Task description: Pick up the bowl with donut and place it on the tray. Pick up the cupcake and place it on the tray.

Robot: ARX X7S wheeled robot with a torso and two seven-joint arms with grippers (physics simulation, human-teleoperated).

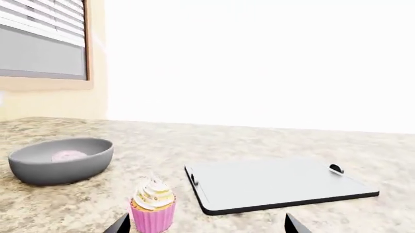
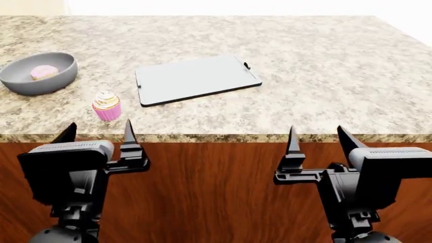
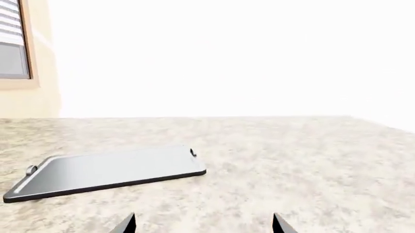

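The grey bowl (image 2: 38,74) sits at the counter's far left with the pink-iced donut (image 2: 44,71) inside; both also show in the left wrist view, bowl (image 1: 61,161) and donut (image 1: 68,156). The cupcake (image 2: 106,106), pink wrapper and white frosting, stands near the front edge; it also shows in the left wrist view (image 1: 153,207). The light grey tray (image 2: 196,79) lies empty mid-counter, seen too in the left wrist view (image 1: 275,184) and right wrist view (image 3: 107,171). My left gripper (image 2: 98,132) is open, just short of the cupcake. My right gripper (image 2: 317,136) is open and empty at the counter's front edge.
The speckled granite counter (image 2: 324,66) has a front edge over a brown wooden cabinet face (image 2: 216,187). A window with blinds (image 1: 42,39) is on the wall behind the bowl.
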